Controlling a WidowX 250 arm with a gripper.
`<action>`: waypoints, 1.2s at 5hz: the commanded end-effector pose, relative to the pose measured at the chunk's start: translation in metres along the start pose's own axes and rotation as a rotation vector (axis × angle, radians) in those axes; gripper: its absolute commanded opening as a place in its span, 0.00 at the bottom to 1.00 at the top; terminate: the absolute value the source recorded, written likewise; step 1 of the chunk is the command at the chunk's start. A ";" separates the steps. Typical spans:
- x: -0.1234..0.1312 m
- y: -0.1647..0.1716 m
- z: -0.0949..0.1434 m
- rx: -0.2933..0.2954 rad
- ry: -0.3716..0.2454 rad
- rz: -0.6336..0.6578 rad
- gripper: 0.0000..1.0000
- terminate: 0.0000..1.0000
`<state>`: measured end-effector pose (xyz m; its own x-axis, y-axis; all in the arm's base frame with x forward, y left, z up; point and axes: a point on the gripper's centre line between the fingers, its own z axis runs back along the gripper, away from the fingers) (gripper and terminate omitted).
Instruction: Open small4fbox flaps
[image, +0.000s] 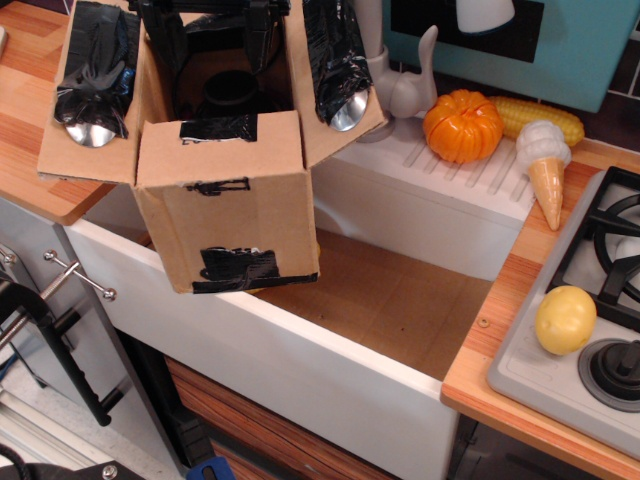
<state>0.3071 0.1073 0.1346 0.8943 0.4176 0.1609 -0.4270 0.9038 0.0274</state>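
The small4fbox is a brown cardboard box standing in the left part of the sink, with black tape patches on its front. The left flap and the right flap are spread outward, each with crinkled black tape and a silver disc. The front flap bears a black tape strip and lies folded inward, still closed. The back flap is hidden. My black gripper hangs over the box opening at the top edge, its fingers spread wide and holding nothing. A dark round thing lies inside the box.
The white sink has a brown floor. An orange toy pumpkin, a corn cob and an ice cream cone lie behind it. A yellow lemon sits on the stove at right. A white faucet stands by the right flap.
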 end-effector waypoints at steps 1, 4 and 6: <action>0.000 0.000 0.000 0.000 0.000 0.000 1.00 0.00; -0.008 -0.009 -0.024 0.014 0.004 0.197 1.00 0.00; -0.014 -0.010 -0.033 -0.016 0.008 0.228 1.00 0.00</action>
<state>0.2995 0.0923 0.0878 0.7845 0.6107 0.1080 -0.6133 0.7898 -0.0106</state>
